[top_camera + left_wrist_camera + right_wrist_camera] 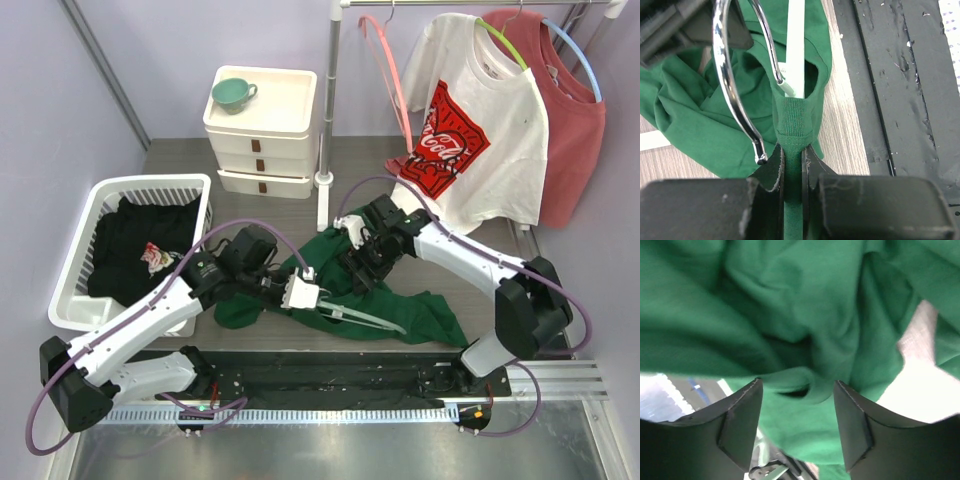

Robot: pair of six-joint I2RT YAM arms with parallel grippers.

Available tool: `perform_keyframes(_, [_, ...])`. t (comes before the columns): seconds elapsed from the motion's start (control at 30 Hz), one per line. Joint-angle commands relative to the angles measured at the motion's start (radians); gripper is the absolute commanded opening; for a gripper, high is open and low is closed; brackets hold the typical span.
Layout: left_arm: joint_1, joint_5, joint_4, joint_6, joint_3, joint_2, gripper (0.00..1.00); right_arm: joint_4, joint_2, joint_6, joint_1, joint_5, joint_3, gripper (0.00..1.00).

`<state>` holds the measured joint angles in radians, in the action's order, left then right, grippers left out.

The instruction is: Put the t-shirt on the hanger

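The dark green t-shirt (420,312) lies crumpled on the table between both arms. The hanger (362,318), thin and pale mint, sits partly inside it. In the left wrist view its pale arm (796,45) passes through the neck opening and its silver hook (729,75) curves at the upper left. My left gripper (794,160) is shut on the ribbed collar of the t-shirt (790,120). My right gripper (360,265) hovers over the middle of the cloth. Its jaws (797,390) stand open, with folds of the t-shirt (805,315) close in front of and between the fingers.
A white basket (80,250) of dark clothes stands at the left. A white drawer unit (262,130) with a teal cup (232,93) is at the back. On the rack (328,100) hang a pink hanger (385,70), a white printed shirt (470,130) and a faded red shirt (575,130).
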<state>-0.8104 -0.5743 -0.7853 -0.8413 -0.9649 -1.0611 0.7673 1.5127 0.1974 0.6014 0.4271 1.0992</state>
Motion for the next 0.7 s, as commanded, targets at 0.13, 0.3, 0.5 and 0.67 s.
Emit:
perform_keyframes(0.13, [-0.012, 0.019, 0.009, 0.022, -0.054, 0.015, 0.00, -0.030, 0.113, 0.000, 0.015, -0.174, 0.037, 0.50])
perform_keyframes(0.3, [-0.007, 0.077, 0.001, 0.079, -0.040, 0.050, 0.00, -0.008, 0.040, 0.008, 0.000, -0.197, 0.005, 0.06])
perform_keyframes(0.5, [0.111, 0.085, 0.099, 0.319, 0.006, 0.141, 0.00, 0.033, -0.112, 0.040, -0.118, -0.183, -0.058, 0.01])
perform_keyframes(0.67, [0.198, 0.019, 0.187, 0.487, 0.046, 0.207, 0.00, 0.041, -0.204, 0.053, -0.201, -0.176, -0.111, 0.01])
